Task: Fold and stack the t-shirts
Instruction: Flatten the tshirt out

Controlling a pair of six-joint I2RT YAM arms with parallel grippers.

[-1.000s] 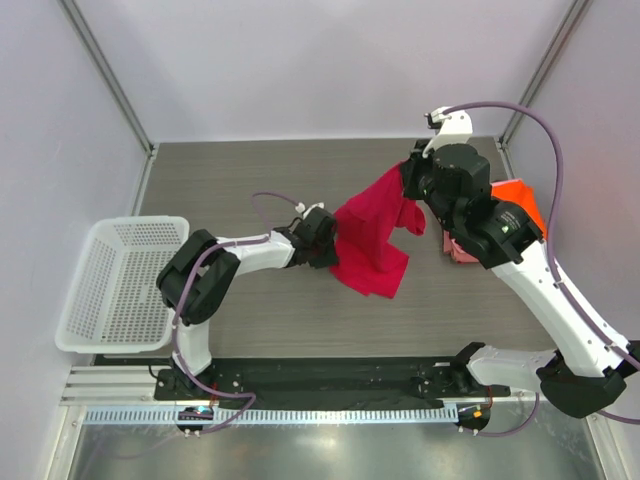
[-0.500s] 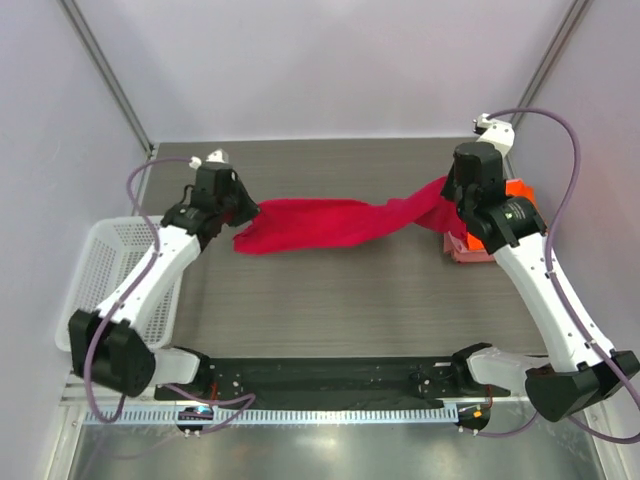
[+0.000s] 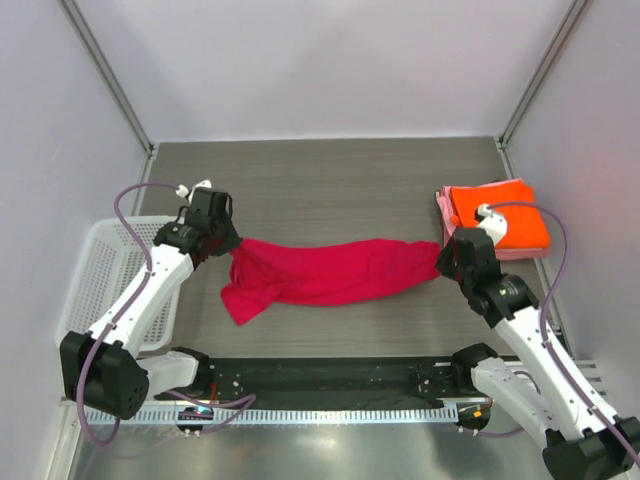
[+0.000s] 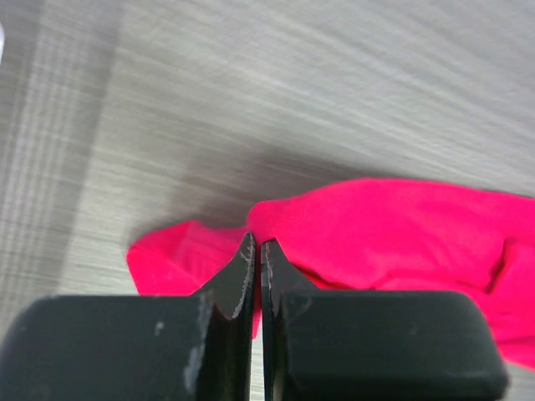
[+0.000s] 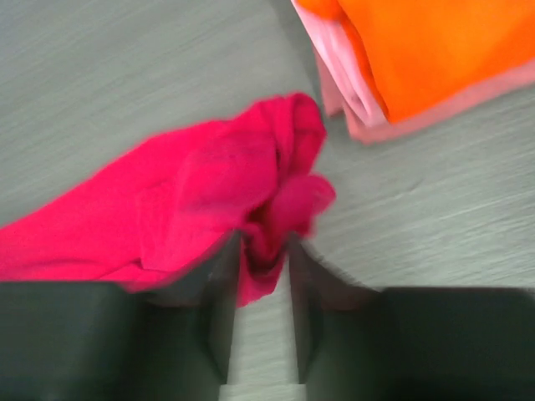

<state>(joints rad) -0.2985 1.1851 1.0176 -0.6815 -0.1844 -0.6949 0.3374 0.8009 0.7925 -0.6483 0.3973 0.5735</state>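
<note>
Crimson-magenta soft cloth t-shirt [image 3: 320,275] lies stretched in a long, rumpled band across the grey wood-grain table [image 3: 330,180]. At its left end the left gripper [image 3: 226,245] is clenched on a fold. At its bunched right end the right gripper [image 3: 443,262] straddles the cloth, jaws slightly parted; whether it grips cannot be told. Just beyond, a folded bright orange t-shirt [image 3: 505,222] rests on a pale pink t-shirt [image 3: 446,210].

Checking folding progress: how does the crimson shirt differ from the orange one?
The crimson shirt lies unfolded, stretched long and rumpled; the orange shirt is folded into a neat rectangle. The crimson shirt rests on bare table; the orange shirt sits on a pale pink shirt. Both are plain cloth.
</note>
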